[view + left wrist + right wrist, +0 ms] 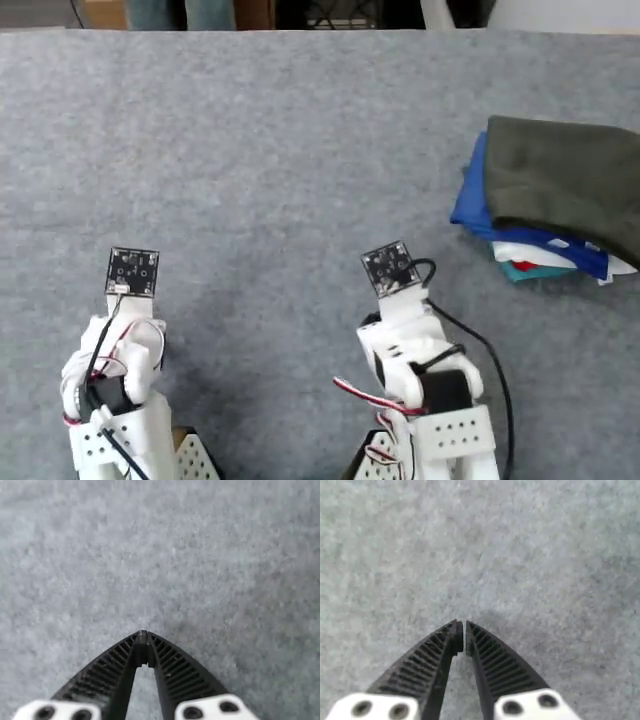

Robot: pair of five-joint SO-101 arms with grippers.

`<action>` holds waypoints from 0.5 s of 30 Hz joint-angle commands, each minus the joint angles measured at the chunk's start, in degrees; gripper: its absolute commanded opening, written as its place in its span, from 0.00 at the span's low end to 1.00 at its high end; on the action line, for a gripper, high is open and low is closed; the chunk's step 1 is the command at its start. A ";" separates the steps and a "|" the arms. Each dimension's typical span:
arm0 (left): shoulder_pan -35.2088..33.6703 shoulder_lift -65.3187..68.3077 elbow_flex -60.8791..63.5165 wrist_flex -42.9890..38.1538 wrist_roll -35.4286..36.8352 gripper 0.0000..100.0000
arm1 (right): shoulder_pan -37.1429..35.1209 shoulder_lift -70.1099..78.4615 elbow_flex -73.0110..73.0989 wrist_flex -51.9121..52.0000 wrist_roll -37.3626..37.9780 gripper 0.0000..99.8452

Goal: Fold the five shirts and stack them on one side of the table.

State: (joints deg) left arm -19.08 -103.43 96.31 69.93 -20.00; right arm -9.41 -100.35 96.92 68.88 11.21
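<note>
The stack of shirts (560, 205) lies at one side edge of the table (300, 140), well apart from both grippers. It sits ahead of and off to the outer side of the nearer arm (415, 350), and farther again from the other arm (120, 345). An olive shirt (570, 175) lies on top, over a blue shirt (478, 205). A white layer (522, 249) and a teal layer (530, 268) peek out underneath. A fleck of red shows beside the teal, but we cannot tell whether it is a fifth shirt or only a print.

The left gripper (143, 636) hangs just above bare grey cloth, its jaws pressed together at the tips with nothing between them. The right gripper (460, 626) does the same, with only a hairline gap at the tips and nothing pinched.

We judge the folding and stacking to be finished or very nearly so, since no loose shirt lies near either gripper. The top shirt sits somewhat askew and overhangs the layers beneath. If any move remains, it would be a squaring-up. That calls for the nearer arm to reach out sideways, spread its jaws and nudge the edges without toppling the pile.
</note>
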 commanded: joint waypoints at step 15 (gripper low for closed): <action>0.22 -0.53 1.01 3.43 -0.53 0.03 | -0.53 -7.69 -0.48 5.63 -0.53 0.02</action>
State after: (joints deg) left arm -19.08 -103.43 96.31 72.04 -20.00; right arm -9.41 -103.60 96.84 74.24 11.21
